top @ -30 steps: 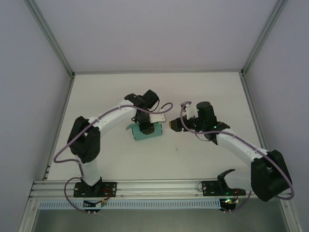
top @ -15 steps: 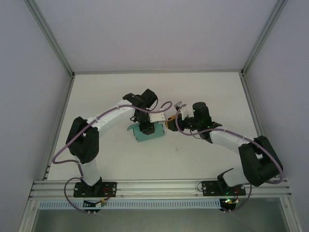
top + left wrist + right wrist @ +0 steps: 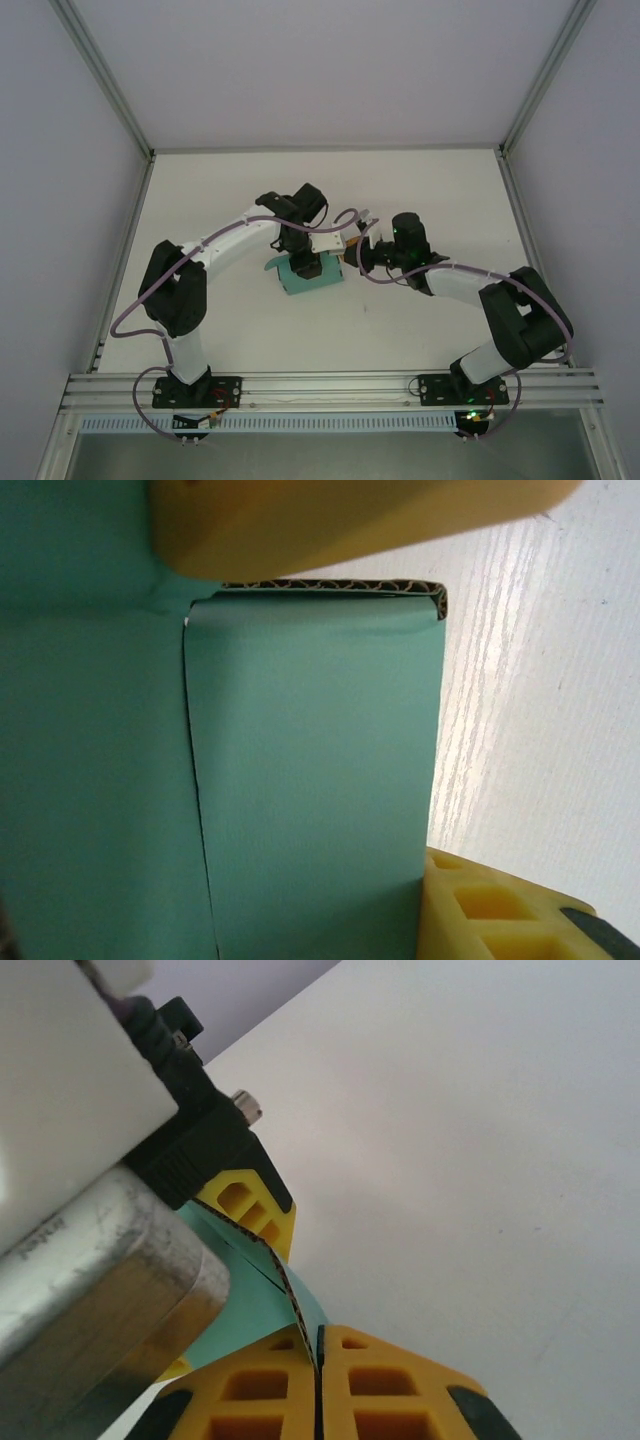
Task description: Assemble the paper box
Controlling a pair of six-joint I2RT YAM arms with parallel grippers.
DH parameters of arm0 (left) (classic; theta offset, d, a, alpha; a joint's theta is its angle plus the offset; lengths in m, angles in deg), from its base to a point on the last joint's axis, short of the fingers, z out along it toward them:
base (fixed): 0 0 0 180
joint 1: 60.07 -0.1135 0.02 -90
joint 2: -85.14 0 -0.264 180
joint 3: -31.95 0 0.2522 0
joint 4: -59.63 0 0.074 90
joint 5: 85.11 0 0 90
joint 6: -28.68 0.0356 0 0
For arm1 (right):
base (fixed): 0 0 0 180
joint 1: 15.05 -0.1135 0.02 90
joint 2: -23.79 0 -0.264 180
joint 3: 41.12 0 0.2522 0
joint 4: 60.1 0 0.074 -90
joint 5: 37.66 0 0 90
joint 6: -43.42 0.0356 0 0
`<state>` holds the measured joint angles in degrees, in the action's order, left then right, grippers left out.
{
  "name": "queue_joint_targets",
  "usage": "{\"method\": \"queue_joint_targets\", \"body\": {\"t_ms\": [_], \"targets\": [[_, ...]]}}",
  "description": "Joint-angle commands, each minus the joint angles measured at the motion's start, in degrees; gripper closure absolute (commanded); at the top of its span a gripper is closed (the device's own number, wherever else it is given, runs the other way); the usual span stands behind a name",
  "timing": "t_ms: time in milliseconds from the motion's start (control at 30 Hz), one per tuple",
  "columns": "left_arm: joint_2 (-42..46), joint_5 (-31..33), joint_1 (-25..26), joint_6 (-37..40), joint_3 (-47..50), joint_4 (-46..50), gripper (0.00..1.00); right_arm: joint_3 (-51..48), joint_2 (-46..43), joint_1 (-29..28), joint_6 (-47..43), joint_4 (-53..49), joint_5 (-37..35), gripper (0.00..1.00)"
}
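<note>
The teal-green paper box (image 3: 312, 279) lies at the middle of the white table, partly under my left gripper (image 3: 300, 264). In the left wrist view the box (image 3: 310, 770) shows a flap seam and a corrugated edge, with one yellow finger (image 3: 330, 525) above it and the other (image 3: 495, 910) against its right side, so my left gripper (image 3: 400, 720) is partly open around it. My right gripper (image 3: 351, 254) reaches in from the right. Its yellow pads (image 3: 390, 1385) are pressed together on a thin edge of the box's card (image 3: 250, 1305), so my right gripper (image 3: 318, 1360) is shut on the box.
A white table (image 3: 420, 190) sits inside an enclosure with pale walls and aluminium posts (image 3: 105, 85). An aluminium rail (image 3: 330, 385) carrying both arm bases runs along the near edge. The left arm's silver wrist housing (image 3: 90, 1280) stands close beside my right fingers.
My right gripper has moved left to the box's right edge and gone from open to shut on the card. The left gripper and box have hardly moved.
</note>
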<state>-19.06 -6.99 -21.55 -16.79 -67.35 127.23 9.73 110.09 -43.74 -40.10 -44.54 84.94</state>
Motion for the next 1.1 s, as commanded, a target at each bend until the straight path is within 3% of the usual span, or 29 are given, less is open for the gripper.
{"method": "queue_joint_targets", "body": {"t_ms": [0,267,867,967,1067], "targets": [[-1.36,-0.80,0.48,-0.37,1.19,1.00,0.54,-1.36,-1.89,-0.52,-2.44,0.48,-1.06,0.99],[3.02,1.50,-1.43,-3.17,6.72,-0.37,0.47,-6.22,-6.10,-0.54,-4.13,-2.61,-4.68,1.00],[10.50,6.32,-2.92,-7.26,14.17,-4.72,0.44,-8.54,-9.80,-0.54,-7.34,-4.22,-5.53,1.00],[10.27,6.38,-2.90,-7.52,14.53,-5.56,0.45,-8.76,-9.88,-0.56,-7.36,-4.16,-5.66,1.00],[8.81,5.53,-2.86,-8.02,13.02,-4.38,0.52,-8.26,-9.24,-0.54,-7.14,-4.76,-5.06,1.00]]}}
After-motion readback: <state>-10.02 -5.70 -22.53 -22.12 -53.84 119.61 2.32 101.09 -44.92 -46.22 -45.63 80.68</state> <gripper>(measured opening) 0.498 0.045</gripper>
